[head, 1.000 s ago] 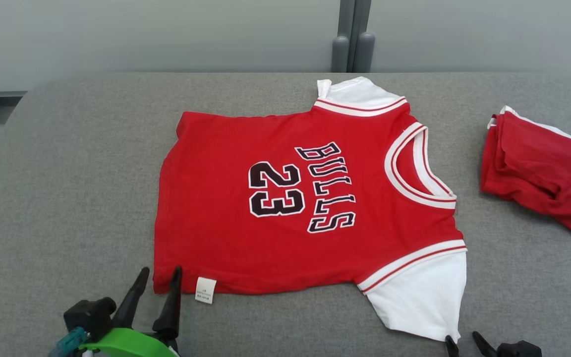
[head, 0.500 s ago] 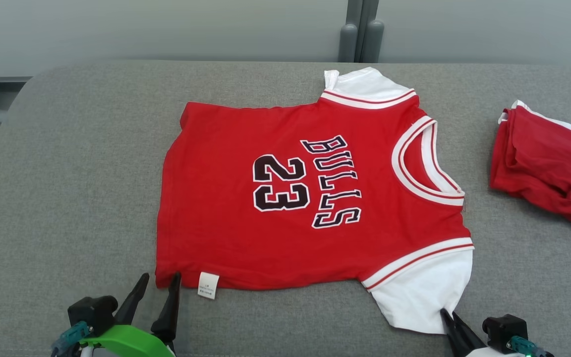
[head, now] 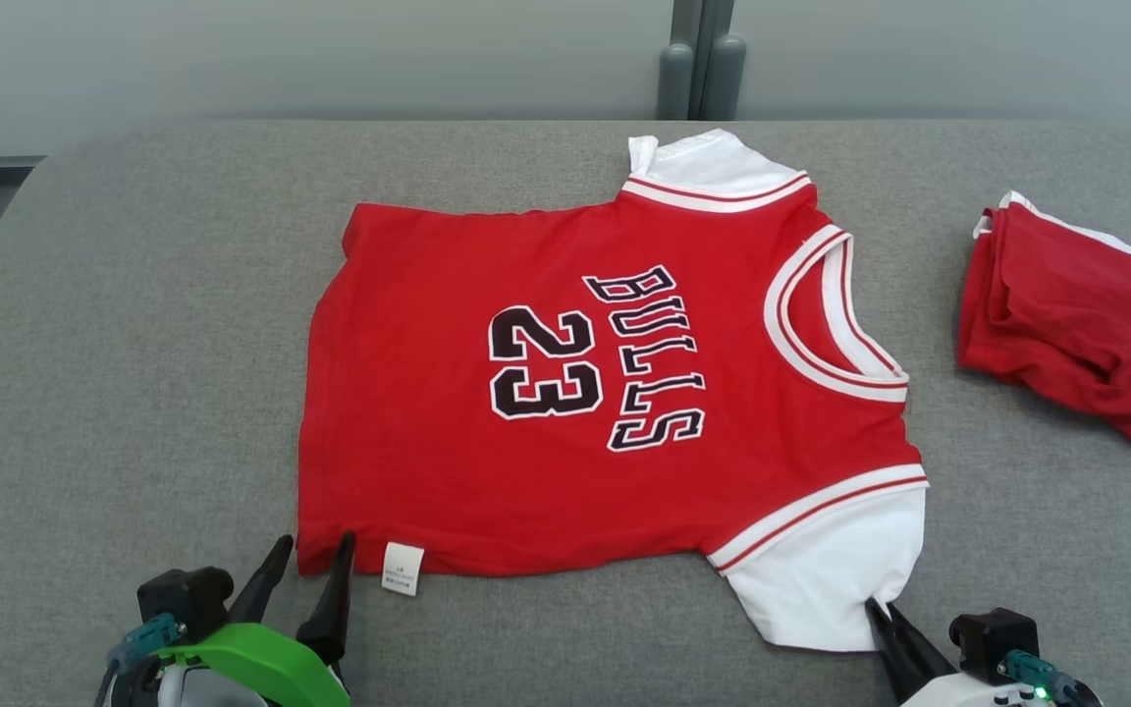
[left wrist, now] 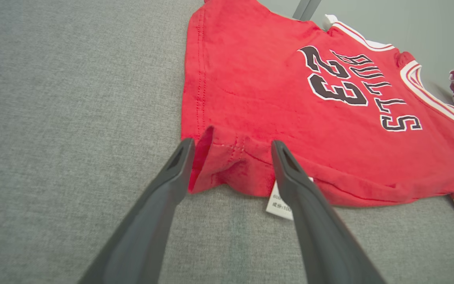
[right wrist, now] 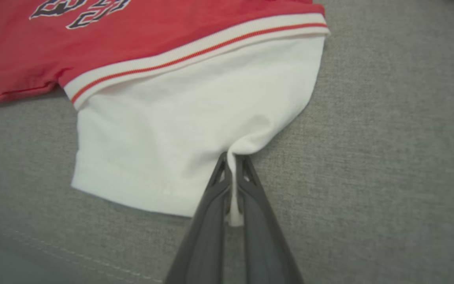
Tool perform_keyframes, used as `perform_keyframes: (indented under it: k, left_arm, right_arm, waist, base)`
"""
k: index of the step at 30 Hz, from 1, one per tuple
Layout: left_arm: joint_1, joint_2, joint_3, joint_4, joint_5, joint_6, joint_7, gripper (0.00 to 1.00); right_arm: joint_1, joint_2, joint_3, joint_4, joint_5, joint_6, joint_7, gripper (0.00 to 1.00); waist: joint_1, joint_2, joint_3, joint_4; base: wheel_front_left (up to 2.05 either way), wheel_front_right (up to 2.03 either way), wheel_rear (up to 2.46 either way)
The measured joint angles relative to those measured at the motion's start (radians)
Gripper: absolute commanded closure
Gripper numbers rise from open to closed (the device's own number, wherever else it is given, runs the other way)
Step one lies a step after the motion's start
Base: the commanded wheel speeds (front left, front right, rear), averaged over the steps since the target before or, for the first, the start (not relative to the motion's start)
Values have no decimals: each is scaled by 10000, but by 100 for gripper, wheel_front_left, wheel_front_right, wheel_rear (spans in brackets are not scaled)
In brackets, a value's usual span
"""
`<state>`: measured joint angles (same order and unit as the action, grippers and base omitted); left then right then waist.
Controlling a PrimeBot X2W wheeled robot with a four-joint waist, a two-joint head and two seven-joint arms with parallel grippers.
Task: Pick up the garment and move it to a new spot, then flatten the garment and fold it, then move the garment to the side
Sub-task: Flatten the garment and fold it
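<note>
On the grey cushion (head: 134, 344) we see the red garment (head: 428, 442) lying flat, mid-surface. Our left gripper (left wrist: 231, 144) stands spread around its near hem corner. Our right gripper (right wrist: 231, 157) is pressed together, pinching the white sleeve (right wrist: 172, 130).

Matt cotton-like jersey (head: 605, 393), coarse woven surface (head: 134, 344)

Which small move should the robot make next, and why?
Probably close the left end effector: its open fingers straddle the red hem corner of the jersey, while the right end effector is shut on the white sleeve.
</note>
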<state>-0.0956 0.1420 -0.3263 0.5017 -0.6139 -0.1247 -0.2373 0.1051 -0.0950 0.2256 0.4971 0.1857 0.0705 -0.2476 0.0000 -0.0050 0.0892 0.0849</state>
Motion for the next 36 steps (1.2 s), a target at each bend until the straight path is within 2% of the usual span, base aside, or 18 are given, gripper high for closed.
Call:
perform_keyframes:
  k: [3,6,7,8,9,11,12,13,19,30,36]
  left_arm:
    - [-137,2,-153,98,-77,0,0,0]
    - [-240,0,-301,176,-184,0,0,17]
    - [-270,0,-330,217,-232,0,0,17]
    - [-292,0,-355,247,-278,0,0,36]
    - [-300,0,-385,286,-320,0,-2,50]
    - [-302,0,-462,362,-351,0,-10,69]
    - [-306,0,-504,380,-393,0,-10,92]
    - [-315,0,-550,385,-443,0,-12,100]
    - [-488,134,-677,343,-520,0,-15,100]
    - [-581,692,-656,-263,-780,0,-31,100]
    - [-577,755,-796,-581,-1081,0,-56,100]
  right_arm:
    - [-29,4,-15,17,2,12,-17,100]
    - [-98,4,-21,48,2,27,-25,100]
    - [-140,4,-25,61,2,27,-25,100]
    - [-165,2,-35,67,2,27,-25,100]
    - [-171,2,-42,69,2,27,-27,100]
    - [-175,2,-42,73,2,29,-27,100]
    - [-185,2,-42,73,2,29,-27,100]
    - [-198,0,-46,71,2,29,-27,100]
    - [-398,-58,-245,-247,84,31,-27,100]
    - [-639,-571,-698,-1530,199,117,-27,100]
    - [-704,-711,-899,-2015,514,176,-27,100]
  waist:
    - [0,0,14,-52]
    - [0,0,21,-87]
    - [0,0,23,-98]
    - [0,0,25,-108]
    - [0,0,24,-117]
    - [0,0,18,-130]
    - [0,0,14,-135]
    - [0,0,9,-140]
    - [0,0,-21,-151]
    - [0,0,-33,-86]
    - [0,0,-46,-9]
  base:
    - [0,0,0]
    - [0,0,0]
    - [0,0,0]
    - [0,0,0]
    - [0,0,0]
    - [0,0,0]
    - [0,0,0]
    - [0,0,0]
    - [0,0,0]
    - [0,0,0]
    - [0,0,0]
